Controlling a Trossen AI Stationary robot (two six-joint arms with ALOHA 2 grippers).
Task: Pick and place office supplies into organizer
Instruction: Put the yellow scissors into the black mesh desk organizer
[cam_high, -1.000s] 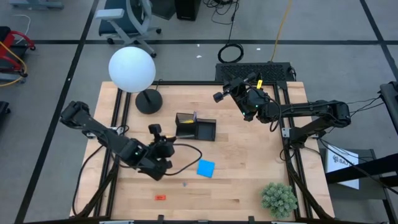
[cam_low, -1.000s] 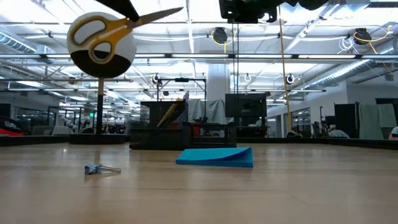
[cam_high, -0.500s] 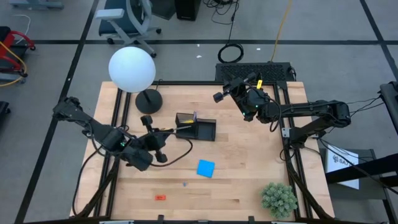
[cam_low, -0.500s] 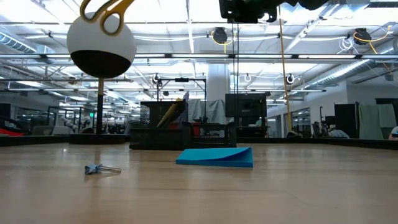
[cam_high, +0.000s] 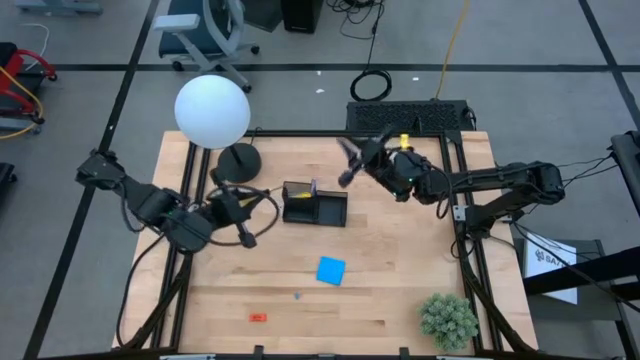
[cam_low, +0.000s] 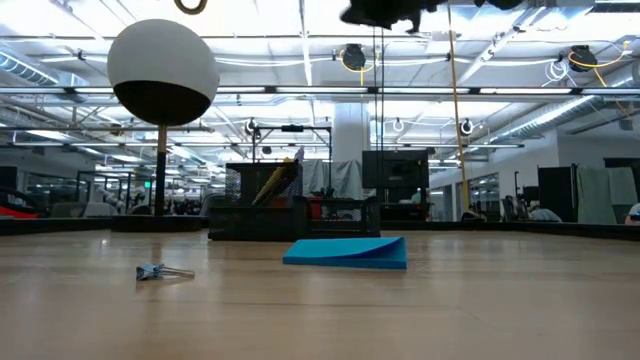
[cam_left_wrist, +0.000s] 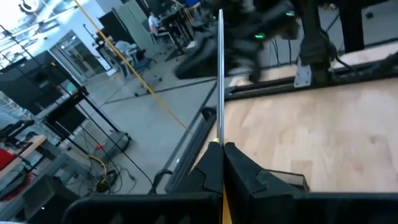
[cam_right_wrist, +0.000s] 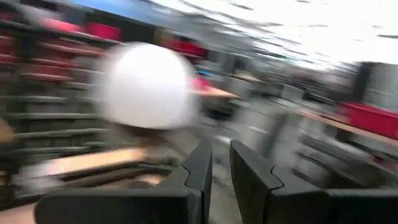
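Observation:
My left gripper (cam_left_wrist: 222, 155) (cam_high: 243, 205) hangs above the table's left half, left of the organizer, shut on the yellow-handled scissors (cam_left_wrist: 219, 74). One yellow handle loop (cam_low: 190, 4) shows at the top edge of the low view. The black organizer (cam_high: 315, 205) stands mid-table with pens upright in it (cam_low: 276, 182). The blue pad (cam_high: 331, 270) and the small red piece (cam_high: 258, 317) lie flat on the near half. My right gripper (cam_right_wrist: 221, 167) (cam_high: 350, 165) hovers high, just beyond the organizer's far right corner. A narrow gap shows between its fingers, with nothing seen in it. My left gripper pinches the scissors between its two shut fingers where the closed blades meet the yellow handle (cam_left_wrist: 219, 144). The blades run along the fingers and stick far out past their tips, toward the right arm. The scissors are lifted clear of the table, roughly level.
A lamp with a white globe (cam_high: 212, 110) on a black round base (cam_high: 238, 162) stands far left. A green plant ball (cam_high: 447, 320) sits at the near right corner. A small metal clip (cam_low: 160, 271) lies near the front. Bare wood lies around the pad.
My left gripper has risen with the scissors and drawn back toward the table's far left, rolling as it went; the scissors have climbed almost out of the low view's top. My right gripper has swung a little toward the table's left.

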